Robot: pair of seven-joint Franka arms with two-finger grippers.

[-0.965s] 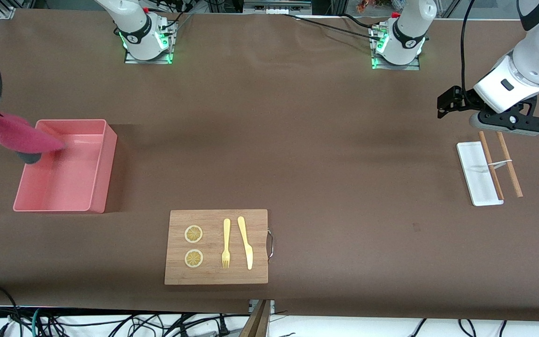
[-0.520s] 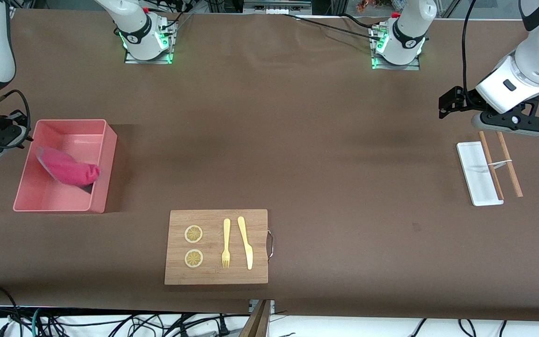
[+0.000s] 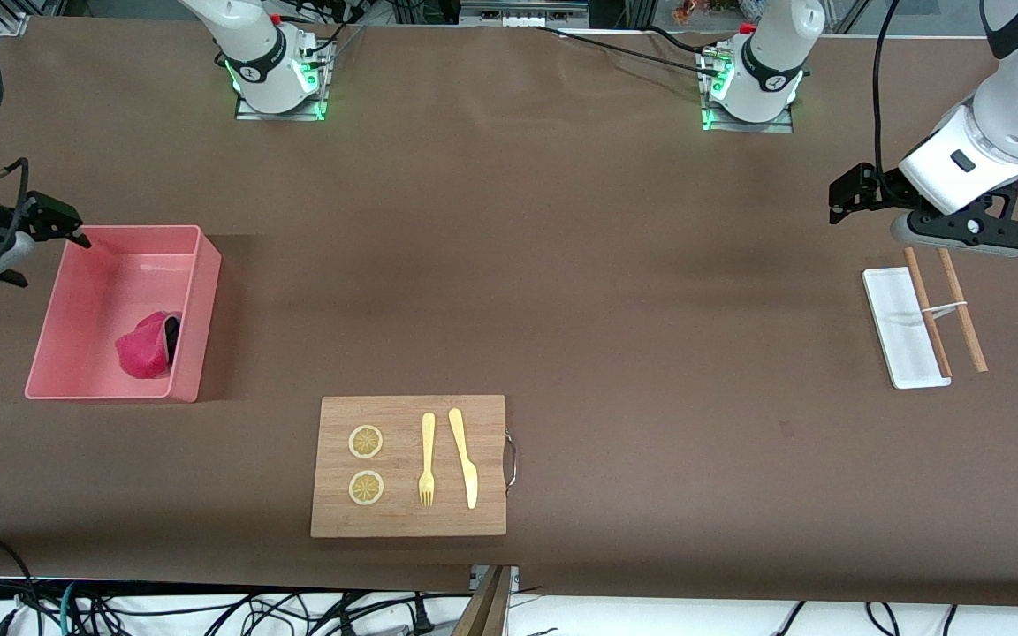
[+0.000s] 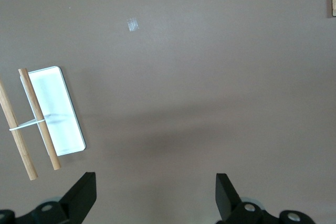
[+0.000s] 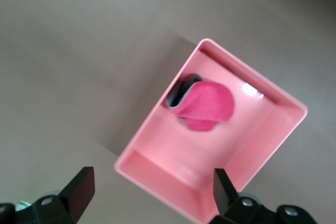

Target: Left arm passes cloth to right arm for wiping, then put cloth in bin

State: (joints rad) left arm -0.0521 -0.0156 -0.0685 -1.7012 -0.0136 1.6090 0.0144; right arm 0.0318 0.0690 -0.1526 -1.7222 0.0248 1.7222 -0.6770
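Observation:
The crimson-pink cloth (image 3: 145, 344) lies crumpled inside the salmon-pink bin (image 3: 201, 291), in the corner nearest the front camera, with its grey underside showing at one edge. It also shows in the right wrist view (image 5: 203, 106), lying on the floor of the bin (image 5: 173, 150). My right gripper (image 3: 63, 225) is open and empty, up over the bin's edge nearest the robots' bases; in its own view (image 5: 152, 195) the jaws stand wide apart. My left gripper (image 3: 847, 199) is open and empty (image 4: 156, 198), waiting above the table near a white tray.
A wooden cutting board (image 3: 407, 465) with two lemon slices, a fork and a knife lies nearer the front camera. A small white tray (image 3: 902, 327) and banded chopsticks (image 3: 946, 309) lie at the left arm's end, also in the left wrist view (image 4: 55, 111).
The right gripper let go of the cloth, which dropped into the bin and settled in its near corner. The right gripper moved over the bin's edge. The left arm barely moved.

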